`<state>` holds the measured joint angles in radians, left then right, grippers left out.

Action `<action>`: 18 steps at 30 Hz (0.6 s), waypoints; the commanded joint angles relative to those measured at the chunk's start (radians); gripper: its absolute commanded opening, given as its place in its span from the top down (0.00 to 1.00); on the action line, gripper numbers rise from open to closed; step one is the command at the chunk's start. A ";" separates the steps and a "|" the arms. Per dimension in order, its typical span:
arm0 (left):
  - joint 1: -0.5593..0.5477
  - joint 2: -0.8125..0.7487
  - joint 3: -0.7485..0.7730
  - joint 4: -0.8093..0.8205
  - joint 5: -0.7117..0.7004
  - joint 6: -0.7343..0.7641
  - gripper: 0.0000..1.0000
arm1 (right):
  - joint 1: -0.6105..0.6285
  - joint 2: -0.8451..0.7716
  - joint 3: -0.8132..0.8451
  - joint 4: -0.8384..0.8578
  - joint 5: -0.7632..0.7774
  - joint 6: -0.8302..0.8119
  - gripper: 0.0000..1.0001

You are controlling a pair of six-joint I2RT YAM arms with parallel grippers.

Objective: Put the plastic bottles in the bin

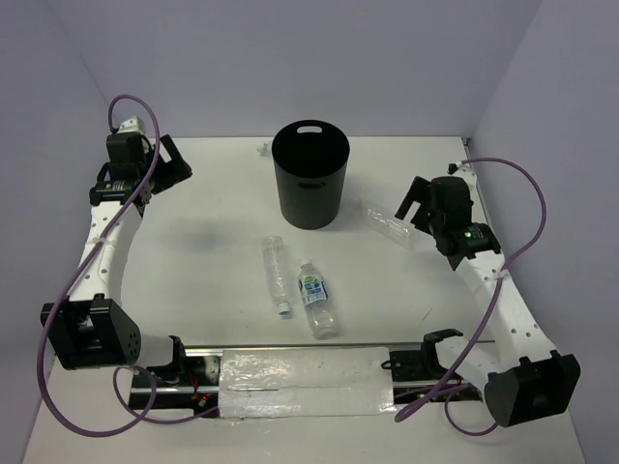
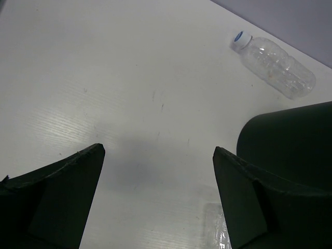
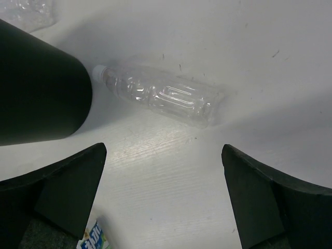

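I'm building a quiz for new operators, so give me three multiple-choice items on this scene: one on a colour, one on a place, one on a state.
1. The bin is: A) black B) white C) blue
2. The labelled bottle lies: A) inside the bin B) on the table, on the bin's near side C) upright at the far wall
3. The left tool and right tool are: A) both shut on bottles B) both open, empty C) one open, one shut

Answers: 1 A, its wall is black in every view. 2 B, it lies flat between the bin and the arm bases. 3 B, each wrist view shows wide-apart fingers with only bare table between them.
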<state>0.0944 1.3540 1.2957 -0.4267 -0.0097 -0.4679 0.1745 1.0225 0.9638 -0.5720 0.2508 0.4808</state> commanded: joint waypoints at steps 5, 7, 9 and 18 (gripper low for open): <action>-0.004 -0.024 0.005 0.006 -0.049 -0.008 0.01 | 0.011 -0.070 -0.020 0.004 0.001 0.071 0.00; -0.004 -0.018 0.014 -0.013 -0.055 -0.008 0.01 | 0.011 -0.081 -0.039 -0.003 0.004 0.125 0.00; -0.002 -0.007 0.022 -0.027 -0.059 -0.012 0.01 | 0.010 -0.093 -0.077 -0.005 -0.011 0.215 0.00; -0.004 0.031 0.065 -0.052 -0.038 -0.049 0.01 | -0.027 -0.101 -0.279 0.227 -0.332 0.588 0.00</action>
<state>0.0944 1.3617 1.3018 -0.4812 -0.0490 -0.4889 0.1673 0.9241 0.7300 -0.4835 0.0486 0.8600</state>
